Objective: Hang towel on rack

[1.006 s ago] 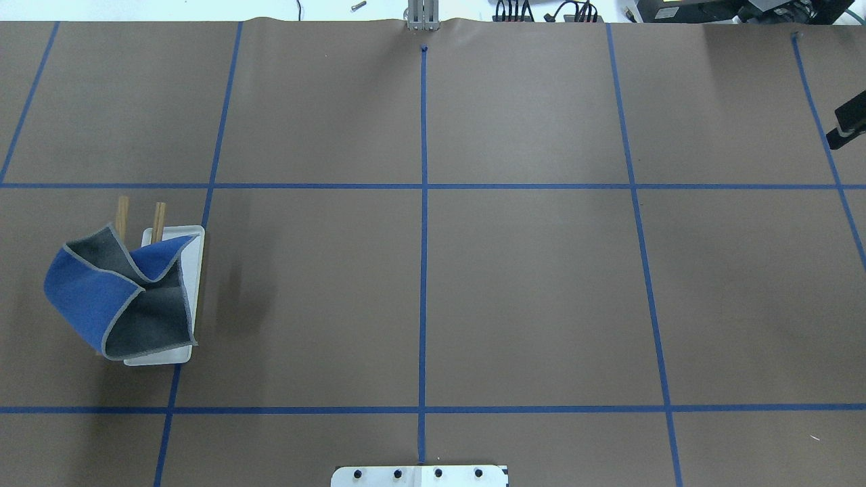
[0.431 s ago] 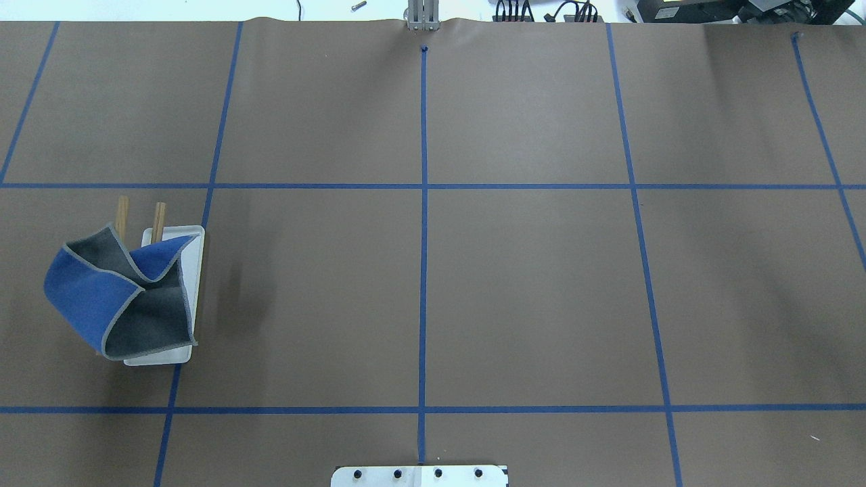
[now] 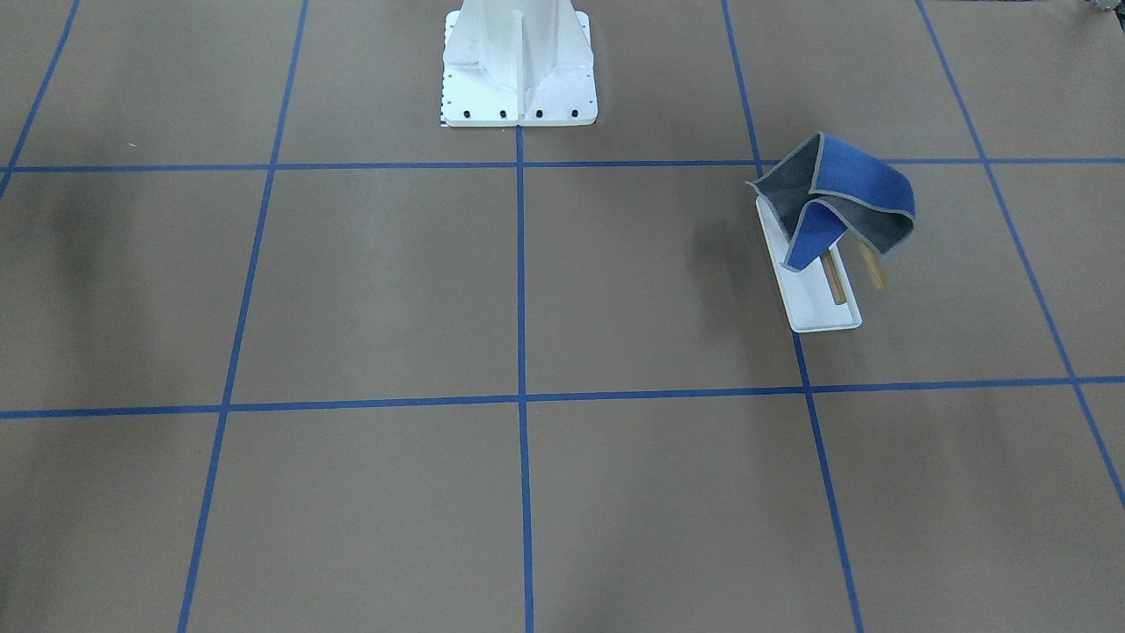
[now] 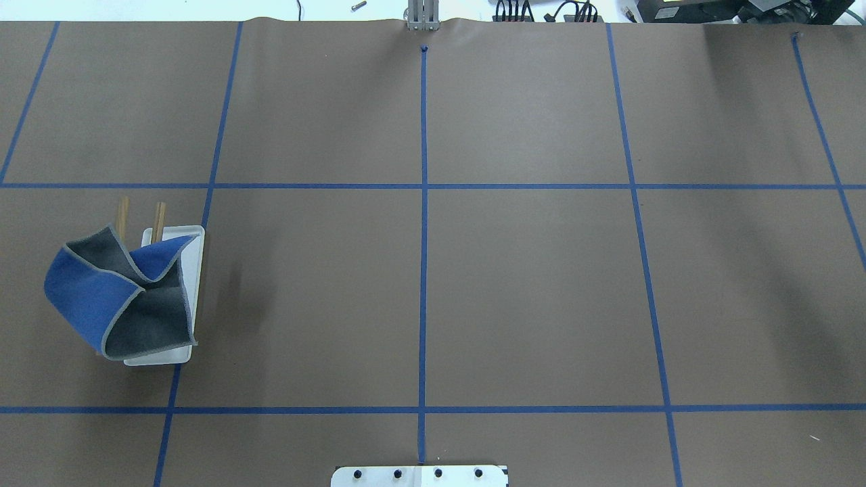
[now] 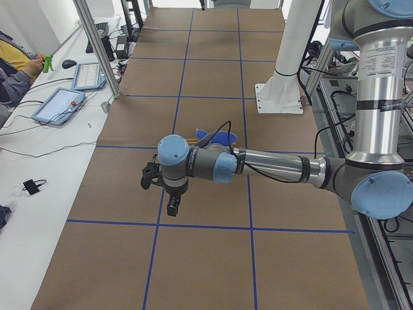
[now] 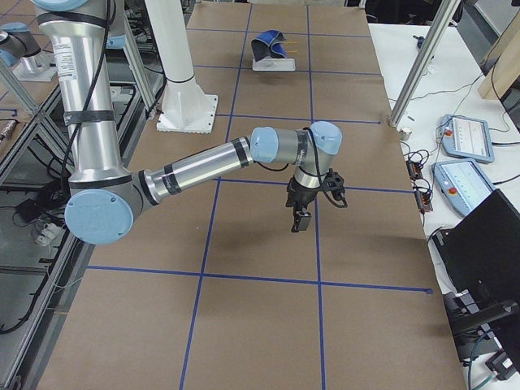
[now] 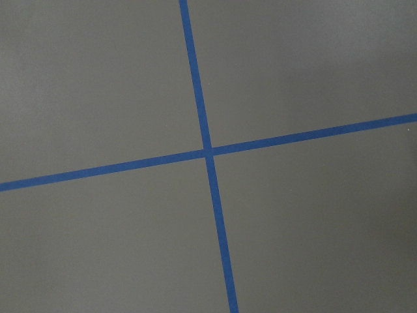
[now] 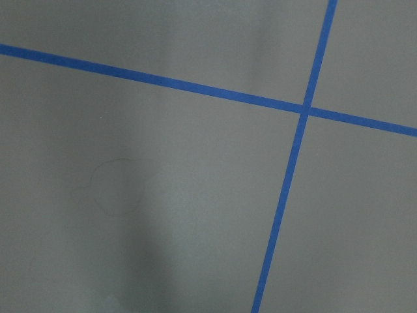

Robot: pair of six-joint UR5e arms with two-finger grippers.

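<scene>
The towel (image 4: pixel 95 297), blue on one side and dark grey on the other, is draped in folds over the rack (image 4: pixel 195 257), covering most of its two wooden bars (image 4: pixel 122 213). It also shows in the front-facing view (image 3: pixel 857 189), over the rack's white tray (image 3: pixel 813 309). The left gripper (image 5: pixel 173 208) hangs above the table, apart from the towel (image 5: pixel 219 137). The right gripper (image 6: pixel 298 221) hangs far from the towel (image 6: pixel 270 41). I cannot tell if either gripper is open or shut. Both wrist views show only brown paper and blue tape.
The white bolted pedestal (image 3: pixel 518 66) stands at the table's robot side. Blue tape lines (image 4: pixel 423 186) cross the brown paper. Tablets and cables (image 5: pixel 61 103) lie on the side bench, where an operator's arm (image 5: pixel 16 74) shows.
A dark part of the right arm at the right edge of the overhead view has left the view. The towel and rack have not moved.
</scene>
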